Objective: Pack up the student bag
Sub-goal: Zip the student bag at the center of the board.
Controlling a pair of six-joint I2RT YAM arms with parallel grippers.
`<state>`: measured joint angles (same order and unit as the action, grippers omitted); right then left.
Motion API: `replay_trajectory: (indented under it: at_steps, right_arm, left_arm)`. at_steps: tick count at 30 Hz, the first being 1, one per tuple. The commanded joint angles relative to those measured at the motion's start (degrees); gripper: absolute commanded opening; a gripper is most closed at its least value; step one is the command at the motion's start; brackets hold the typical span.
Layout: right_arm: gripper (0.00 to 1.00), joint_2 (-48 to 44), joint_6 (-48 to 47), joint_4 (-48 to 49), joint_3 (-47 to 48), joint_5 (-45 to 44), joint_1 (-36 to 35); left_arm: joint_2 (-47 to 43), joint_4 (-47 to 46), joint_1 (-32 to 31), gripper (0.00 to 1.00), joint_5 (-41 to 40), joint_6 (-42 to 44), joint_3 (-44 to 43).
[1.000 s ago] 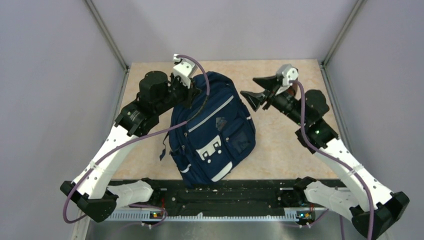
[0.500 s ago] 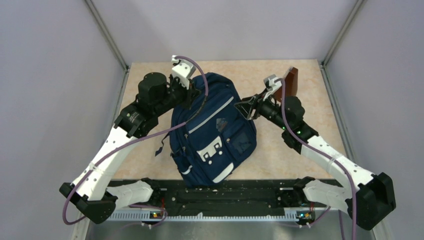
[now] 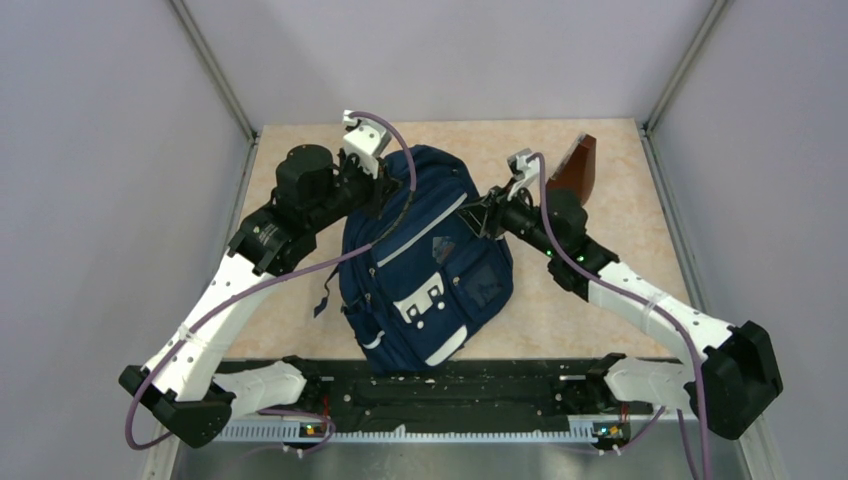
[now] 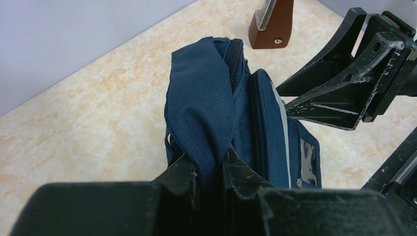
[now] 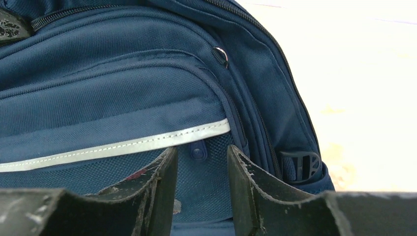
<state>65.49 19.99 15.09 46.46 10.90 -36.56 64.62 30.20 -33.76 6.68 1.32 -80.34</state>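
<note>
The navy student bag is held upright over the middle of the table, front pockets toward the near side. My left gripper is shut on a fold of the bag's top fabric at its upper left. My right gripper is open at the bag's upper right edge. In the right wrist view its fingers straddle a small zipper pull under the grey reflective stripe, with a gap on both sides. The right gripper also shows in the left wrist view.
A brown wooden object stands at the back right, behind the right arm; it also shows in the left wrist view. Grey walls close in the left, back and right. A black rail runs along the near edge.
My right arm swung left from the back right and brought its open gripper up against the bag's upper right edge. The brown object came into fuller view behind it. My left gripper kept its hold.
</note>
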Motion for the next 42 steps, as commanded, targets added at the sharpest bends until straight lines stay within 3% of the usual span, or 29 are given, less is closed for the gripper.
replay_trajectory:
  at_steps: [1, 14, 19, 23, 28, 42]
  right_arm:
    - [0.4, 1.2, -1.1, 1.3, 4.3, -2.5, -1.6]
    - [0.35, 4.7, -3.9, -2.0, 7.1, -7.9, -4.6]
    - [0.2, 6.2, -4.3, -2.5, 8.3, -9.4, -4.9]
    - [0.0, 7.1, -6.8, -2.3, 9.3, -7.2, -5.2]
    - [0.0, 6.2, -12.2, -2.5, 8.9, -5.2, -8.2]
    - [0.0, 4.2, -9.4, -0.9, 6.8, -1.9, -13.9]
  left_arm:
    - [-1.3, -6.4, -0.1, 0.0, 2.5, -1.1, -1.1]
    - [-1.1, -6.7, 0.3, 0.0, 3.5, -2.9, -1.1]
    - [-1.2, -6.7, 0.3, 0.0, 3.7, -3.0, -1.0]
    - [-1.3, -7.0, 0.3, 0.0, 3.7, -3.2, -0.9]
    - [-1.2, -7.6, 0.3, 0.0, 3.5, -3.7, -0.4]
    - [-1.3, -7.9, 0.5, 0.0, 1.9, -4.7, -0.2]
